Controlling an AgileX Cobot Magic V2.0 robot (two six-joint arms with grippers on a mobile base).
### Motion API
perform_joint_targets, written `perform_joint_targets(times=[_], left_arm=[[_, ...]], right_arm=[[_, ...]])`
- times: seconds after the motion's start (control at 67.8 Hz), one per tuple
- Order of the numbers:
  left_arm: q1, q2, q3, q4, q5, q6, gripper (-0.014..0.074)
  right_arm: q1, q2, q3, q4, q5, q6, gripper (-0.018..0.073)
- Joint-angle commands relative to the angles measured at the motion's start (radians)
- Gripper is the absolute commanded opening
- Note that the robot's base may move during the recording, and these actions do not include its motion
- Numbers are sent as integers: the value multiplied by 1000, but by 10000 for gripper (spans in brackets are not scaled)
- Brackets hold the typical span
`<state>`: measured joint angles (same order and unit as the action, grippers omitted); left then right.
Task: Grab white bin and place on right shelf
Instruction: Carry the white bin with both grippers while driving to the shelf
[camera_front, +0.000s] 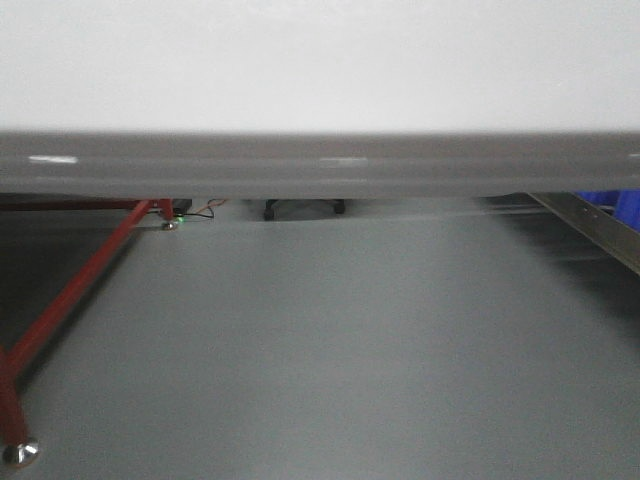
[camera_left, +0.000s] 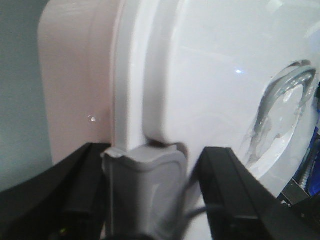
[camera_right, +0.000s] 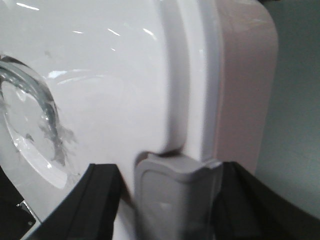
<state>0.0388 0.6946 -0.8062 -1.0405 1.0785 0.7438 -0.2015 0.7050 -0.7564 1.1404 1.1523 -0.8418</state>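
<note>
The white bin (camera_front: 320, 60) fills the top of the front view, its grey rim band (camera_front: 320, 165) running across, with floor showing under it. In the left wrist view the bin's lid (camera_left: 210, 75) and pinkish side (camera_left: 75, 75) are close up. My left gripper (camera_left: 150, 170) has its black fingers on either side of a grey latch (camera_left: 145, 195) at the rim. My right gripper (camera_right: 172, 185) straddles the grey latch (camera_right: 175, 200) on the bin's other end (camera_right: 100, 75) the same way. A steel rail of the right shelf (camera_front: 595, 228) shows at the right edge.
A red-legged frame (camera_front: 80, 285) stands at the left with a metal foot (camera_front: 20, 453). Blue bins (camera_front: 615, 200) sit behind the steel rail. Grey floor (camera_front: 330, 340) lies ahead. A dark wheeled object (camera_front: 300, 208) is far back.
</note>
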Motion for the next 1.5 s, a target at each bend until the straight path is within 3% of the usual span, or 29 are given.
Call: perform_joint_targets(times=[0.0,1.49], left_arm=[[-12,-5,-36,-185,45,8,239],[-12,-3,-36,-191,45,8,239]], right_arm=[[6,-6,-34,196,95,-15,305],[6,-6,-34,196,94,-15,305]])
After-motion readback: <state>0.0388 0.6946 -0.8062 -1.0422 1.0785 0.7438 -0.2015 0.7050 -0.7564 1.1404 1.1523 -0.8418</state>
